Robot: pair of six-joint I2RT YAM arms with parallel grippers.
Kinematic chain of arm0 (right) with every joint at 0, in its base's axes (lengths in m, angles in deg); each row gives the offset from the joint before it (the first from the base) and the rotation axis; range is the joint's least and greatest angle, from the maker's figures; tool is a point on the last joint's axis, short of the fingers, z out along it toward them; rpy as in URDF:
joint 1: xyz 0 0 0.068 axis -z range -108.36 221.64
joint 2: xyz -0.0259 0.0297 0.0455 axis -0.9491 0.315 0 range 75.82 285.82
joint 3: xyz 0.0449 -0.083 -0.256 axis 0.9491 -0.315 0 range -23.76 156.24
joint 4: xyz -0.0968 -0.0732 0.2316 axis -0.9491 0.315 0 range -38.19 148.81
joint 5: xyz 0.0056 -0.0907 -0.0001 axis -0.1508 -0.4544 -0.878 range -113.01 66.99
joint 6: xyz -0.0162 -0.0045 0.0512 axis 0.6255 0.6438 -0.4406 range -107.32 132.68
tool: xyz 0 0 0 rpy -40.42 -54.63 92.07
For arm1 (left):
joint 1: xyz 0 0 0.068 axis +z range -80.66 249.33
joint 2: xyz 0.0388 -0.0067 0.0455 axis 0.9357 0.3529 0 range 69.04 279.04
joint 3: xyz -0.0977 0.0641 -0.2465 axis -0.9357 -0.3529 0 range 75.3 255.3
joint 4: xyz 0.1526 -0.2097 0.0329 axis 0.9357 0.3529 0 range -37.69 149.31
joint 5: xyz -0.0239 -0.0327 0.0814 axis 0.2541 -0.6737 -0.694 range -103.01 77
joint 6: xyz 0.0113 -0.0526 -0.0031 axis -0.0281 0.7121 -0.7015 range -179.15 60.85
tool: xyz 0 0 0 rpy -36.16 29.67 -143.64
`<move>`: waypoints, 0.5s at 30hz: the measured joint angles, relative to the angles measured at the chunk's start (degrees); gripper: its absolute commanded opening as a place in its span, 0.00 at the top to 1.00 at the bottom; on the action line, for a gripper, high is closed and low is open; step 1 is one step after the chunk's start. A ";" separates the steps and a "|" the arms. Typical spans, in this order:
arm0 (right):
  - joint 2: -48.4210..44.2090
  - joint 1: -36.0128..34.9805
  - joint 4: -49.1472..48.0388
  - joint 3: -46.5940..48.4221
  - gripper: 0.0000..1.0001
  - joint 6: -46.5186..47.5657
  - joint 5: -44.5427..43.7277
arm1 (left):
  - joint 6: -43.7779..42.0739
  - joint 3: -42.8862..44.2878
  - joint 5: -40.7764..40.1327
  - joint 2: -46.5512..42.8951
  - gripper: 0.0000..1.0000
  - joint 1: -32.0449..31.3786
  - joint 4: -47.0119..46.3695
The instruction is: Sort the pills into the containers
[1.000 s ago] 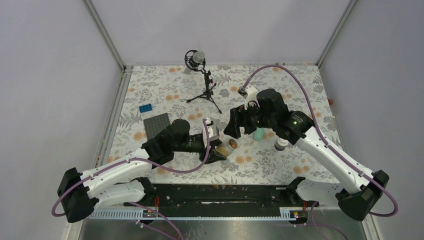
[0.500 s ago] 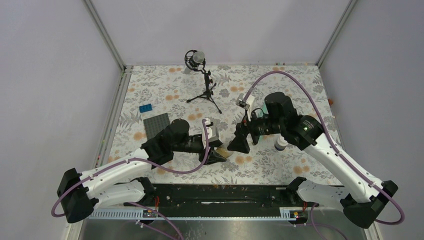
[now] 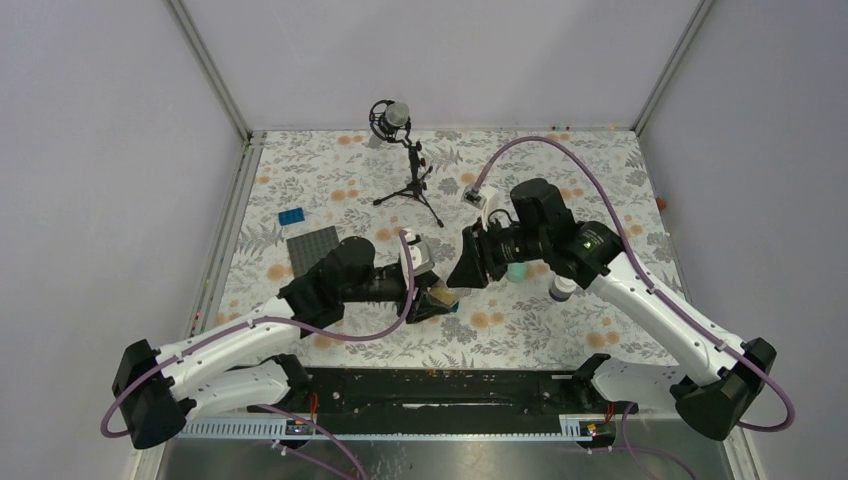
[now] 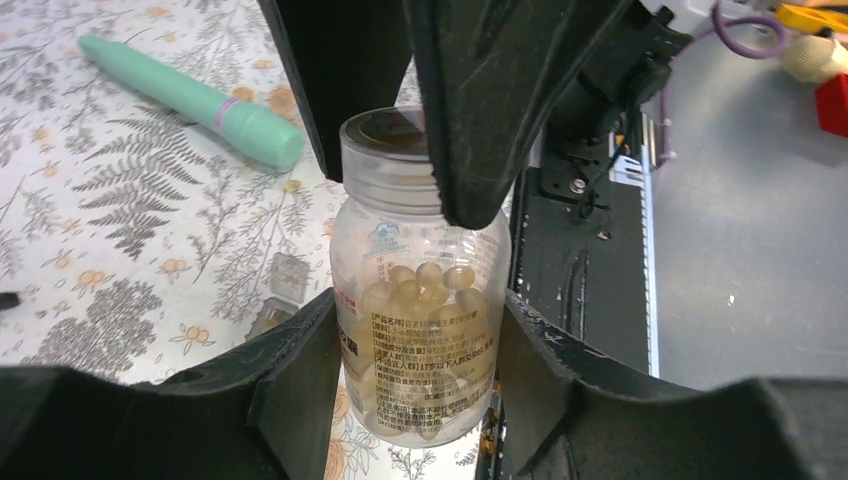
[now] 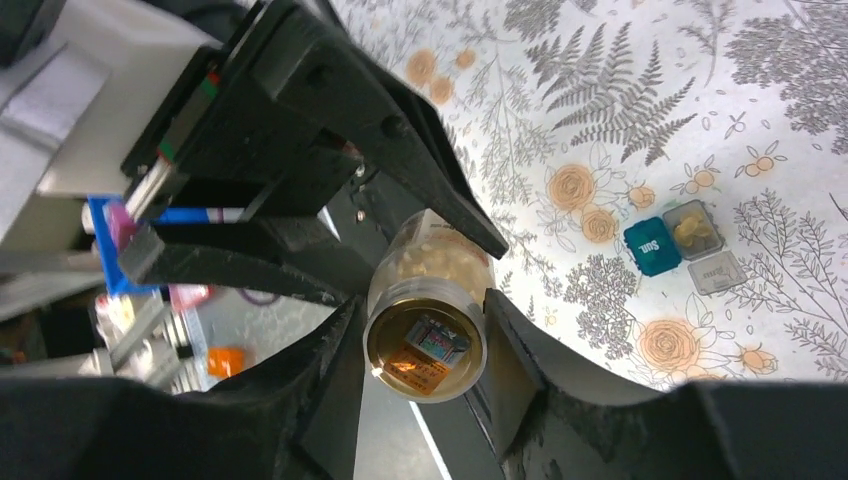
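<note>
A small clear jar [image 4: 420, 300] full of amber pills [image 4: 430, 285] is held off the table. My left gripper [image 4: 415, 335] is shut on the jar's body. My right gripper [image 5: 425, 350] is shut on the jar's lid [image 5: 425, 345], with a finger on either side of it. In the top view the two grippers meet at the jar [image 3: 442, 296] in the middle of the table. A teal cube box [image 5: 652, 245] and a grey cube box [image 5: 693, 228] with amber pellets in it lie on the cloth below. The mint-green tube [image 4: 190, 95] lies further off.
A microphone on a tripod [image 3: 400, 150] stands at the back. A dark grey studded plate [image 3: 315, 248] and a blue brick [image 3: 292, 216] lie to the left. A small white cylinder [image 3: 563, 290] stands under my right arm. A black rail [image 3: 450, 385] runs along the near edge.
My right gripper has closed on the jar's lid. My left gripper has raised the jar a little towards it.
</note>
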 measured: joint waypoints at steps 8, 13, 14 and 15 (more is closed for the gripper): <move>0.04 -1.18 -9.07 -3.50 0.20 -20.70 -14.29 | 1.64 -0.70 -8.33 -0.13 1.00 0.42 -0.61; -0.39 -1.07 -14.58 -5.57 0.13 -19.58 -10.14 | 1.16 -0.70 -8.98 -0.15 1.00 -0.20 -3.10; -0.79 -1.07 -14.36 -5.53 0.13 -17.81 -8.48 | 1.07 -0.70 -8.96 -0.17 1.00 -0.26 -3.30; -1.36 -1.07 -13.44 -5.35 0.13 -15.15 -6.60 | 1.03 -0.70 -8.94 -0.17 1.00 -0.26 -3.37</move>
